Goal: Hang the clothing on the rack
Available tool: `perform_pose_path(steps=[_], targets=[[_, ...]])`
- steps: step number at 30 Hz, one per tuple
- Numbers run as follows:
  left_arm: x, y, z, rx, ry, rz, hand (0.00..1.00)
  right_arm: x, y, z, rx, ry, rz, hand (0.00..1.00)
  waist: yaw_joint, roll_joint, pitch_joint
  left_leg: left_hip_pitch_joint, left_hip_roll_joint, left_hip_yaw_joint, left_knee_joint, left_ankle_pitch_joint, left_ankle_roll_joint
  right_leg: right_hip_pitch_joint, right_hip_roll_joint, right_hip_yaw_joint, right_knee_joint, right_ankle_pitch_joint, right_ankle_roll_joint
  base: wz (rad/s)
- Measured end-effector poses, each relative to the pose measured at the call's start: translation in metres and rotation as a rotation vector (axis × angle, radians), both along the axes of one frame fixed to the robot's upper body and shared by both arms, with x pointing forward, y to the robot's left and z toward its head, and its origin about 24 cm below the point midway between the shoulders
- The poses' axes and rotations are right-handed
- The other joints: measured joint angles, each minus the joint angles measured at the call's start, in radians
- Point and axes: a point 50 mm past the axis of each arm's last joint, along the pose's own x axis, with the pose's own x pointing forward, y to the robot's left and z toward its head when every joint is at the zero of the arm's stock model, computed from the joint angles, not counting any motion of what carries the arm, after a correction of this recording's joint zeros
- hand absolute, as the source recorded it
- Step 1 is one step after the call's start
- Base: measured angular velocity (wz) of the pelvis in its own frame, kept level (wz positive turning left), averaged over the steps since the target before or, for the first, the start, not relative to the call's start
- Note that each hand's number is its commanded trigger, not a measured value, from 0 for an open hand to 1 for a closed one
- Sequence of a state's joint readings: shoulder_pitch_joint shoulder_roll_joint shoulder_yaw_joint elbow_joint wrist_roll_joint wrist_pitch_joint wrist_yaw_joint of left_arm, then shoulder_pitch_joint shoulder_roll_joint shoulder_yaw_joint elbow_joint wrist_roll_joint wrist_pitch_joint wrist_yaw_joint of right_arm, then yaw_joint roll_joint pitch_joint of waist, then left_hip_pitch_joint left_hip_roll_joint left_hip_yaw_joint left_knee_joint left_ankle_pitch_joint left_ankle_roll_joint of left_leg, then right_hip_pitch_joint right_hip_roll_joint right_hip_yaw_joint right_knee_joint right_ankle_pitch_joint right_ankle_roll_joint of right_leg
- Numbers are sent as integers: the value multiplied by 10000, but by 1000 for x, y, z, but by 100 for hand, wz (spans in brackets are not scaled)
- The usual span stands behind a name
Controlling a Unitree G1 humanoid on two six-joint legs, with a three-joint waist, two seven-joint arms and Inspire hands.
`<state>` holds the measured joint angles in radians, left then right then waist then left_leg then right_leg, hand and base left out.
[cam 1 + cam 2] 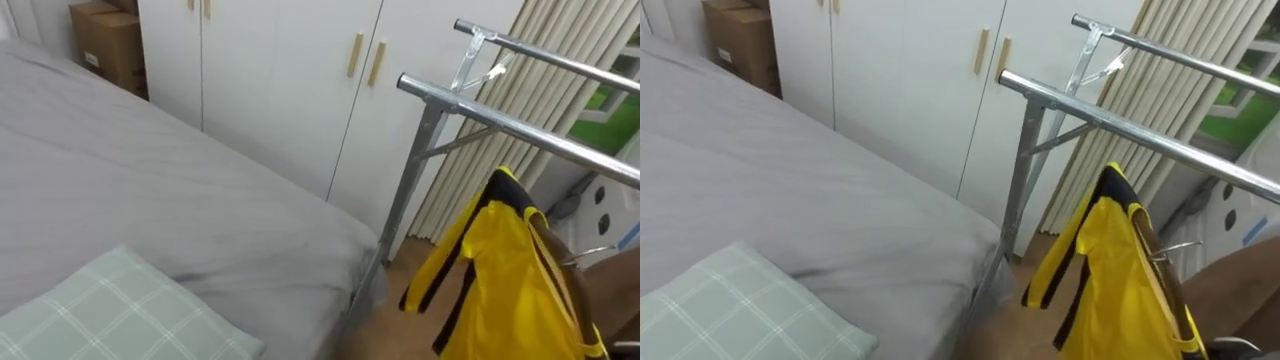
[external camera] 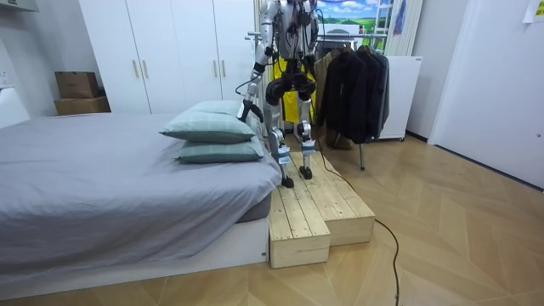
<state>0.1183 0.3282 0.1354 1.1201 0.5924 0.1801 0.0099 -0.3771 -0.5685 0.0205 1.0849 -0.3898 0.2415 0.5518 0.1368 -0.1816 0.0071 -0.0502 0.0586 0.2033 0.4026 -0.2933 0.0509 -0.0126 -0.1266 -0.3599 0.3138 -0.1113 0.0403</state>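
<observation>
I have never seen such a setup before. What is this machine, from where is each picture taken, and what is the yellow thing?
It is a humanoid robot; it stands on a wooden platform beside a grey bed, facing a metal clothes rack. The room view comes from a camera standing some way off. The two eye views come from the robot's head, looking down. On the bed lie two stacked pale green pillows. The yellow garment with black trim sits on a hanger, below the rack's rail; the robot's right gripper holds it.

The jacket [image 1: 505, 265] is bright yellow with black stripes. The pillow [image 1: 110, 310] is pale green with white checks. The bed [image 1: 150, 180] is grey, the wardrobe [image 1: 280, 80] white.
</observation>
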Motion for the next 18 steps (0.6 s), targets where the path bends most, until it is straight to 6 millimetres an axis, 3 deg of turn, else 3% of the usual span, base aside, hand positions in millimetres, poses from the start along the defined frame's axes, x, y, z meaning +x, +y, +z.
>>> perform_pose_path(steps=[3, 10, 14, 18], targets=[[5, 0, 1, -53, -224, -6, 0, 2, -1, 4, 173, 29, 31, 100, 18, 121, -25, -263, 51, -202, 269, -47, 3, 3, 90, -16, -90, 5, 8, 19], [6, -1, 0, -172, -347, 93, 0, 1, -4, 5, 382, -105, -221, 100, 107, 214, 9, -3, 15, -423, 269, -39, 1, 333, 154, 80, -260, -31, 57, 10], [1, 3, 1, -85, -460, 653, 0, 4, -2, 6, 592, -344, -345, 100, 177, 72, 35, 316, 8, -433, 29, 38, -125, 680, 279, 341, -694, -95, 136, 1], [-1, 8, 4, 246, -802, 1198, 0, 10, -1, 10, 573, -489, -281, 100, 287, -17, 25, 392, 68, -535, -113, 147, -311, 878, 464, 380, -831, -203, -39, 4]])
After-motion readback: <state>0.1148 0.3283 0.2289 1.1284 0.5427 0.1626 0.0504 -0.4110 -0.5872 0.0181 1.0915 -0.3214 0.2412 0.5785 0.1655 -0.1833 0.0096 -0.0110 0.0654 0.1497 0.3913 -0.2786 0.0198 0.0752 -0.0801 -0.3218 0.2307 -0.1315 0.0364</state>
